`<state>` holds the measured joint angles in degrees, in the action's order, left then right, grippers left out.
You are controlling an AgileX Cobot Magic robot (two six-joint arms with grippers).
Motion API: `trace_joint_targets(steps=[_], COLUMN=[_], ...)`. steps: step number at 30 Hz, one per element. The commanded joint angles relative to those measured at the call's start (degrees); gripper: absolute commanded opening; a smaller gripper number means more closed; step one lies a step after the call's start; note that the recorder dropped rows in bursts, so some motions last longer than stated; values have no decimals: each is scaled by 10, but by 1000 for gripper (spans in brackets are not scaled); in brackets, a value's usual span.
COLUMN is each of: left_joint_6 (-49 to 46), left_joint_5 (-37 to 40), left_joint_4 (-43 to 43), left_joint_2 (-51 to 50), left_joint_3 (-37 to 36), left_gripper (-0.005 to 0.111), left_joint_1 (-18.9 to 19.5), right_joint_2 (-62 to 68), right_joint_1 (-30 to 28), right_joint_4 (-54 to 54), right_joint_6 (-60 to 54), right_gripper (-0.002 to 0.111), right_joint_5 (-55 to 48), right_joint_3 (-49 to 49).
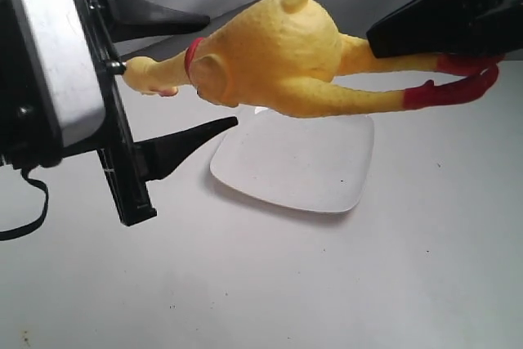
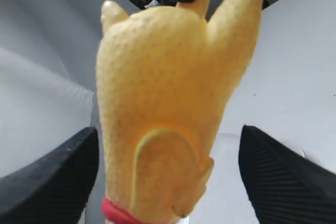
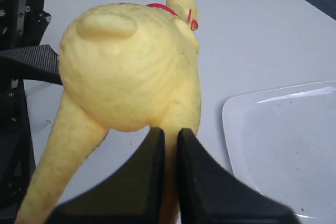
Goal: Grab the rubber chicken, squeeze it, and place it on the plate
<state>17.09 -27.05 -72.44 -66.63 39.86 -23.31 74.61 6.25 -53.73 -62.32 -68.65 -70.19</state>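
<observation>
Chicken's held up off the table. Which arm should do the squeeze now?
Left. The left gripper has open jaws straddling the rubber chicken near its neck, so closing them would likely squeeze it. The right gripper is shut on a leg, holding it above the plate.

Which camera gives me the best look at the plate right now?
The exterior view: nearly the whole plate shows, only its far edge hidden by the rubber chicken. The right wrist view catches one corner; the left wrist view shows none clearly.

rubber chicken (image 2: 163,93), between wide-apart jaws
</observation>
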Motion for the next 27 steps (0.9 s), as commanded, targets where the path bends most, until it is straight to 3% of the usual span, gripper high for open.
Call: trace_joint_targets(steps=[1, 4, 10, 14, 22, 24, 27], left_joint_6=[-46, -86, -144, -183, -188, -188, -188], left_joint_5=[2, 0, -31, -113, -77, -88, -93], left_joint_4=[8, 32, 163, 165, 164, 164, 164], left_joint_2=[-44, -74, -80, -80, -82, -82, -82], left_joint_3=[4, 4, 4, 4, 4, 4, 4], left_gripper=[70, 70, 66, 66, 66, 63, 48], left_joint_1=[-3, -3, -3, -3, -3, -3, -3], right_joint_2=[-2, -2, -2, -2, -2, -2, -2], right_joint_1=[0, 0, 0, 0, 2, 10, 24], right_joint_4=[-28, -32, -38, -47, -64, -64, -64], right_joint_6=[6, 10, 10, 10, 11, 11, 11], right_gripper=[0, 0, 0, 0, 0, 0, 0], right_joint_5=[2, -2, -11, -13, -13, -13, -13], right_joint_3=[1, 1, 1, 1, 1, 1, 1])
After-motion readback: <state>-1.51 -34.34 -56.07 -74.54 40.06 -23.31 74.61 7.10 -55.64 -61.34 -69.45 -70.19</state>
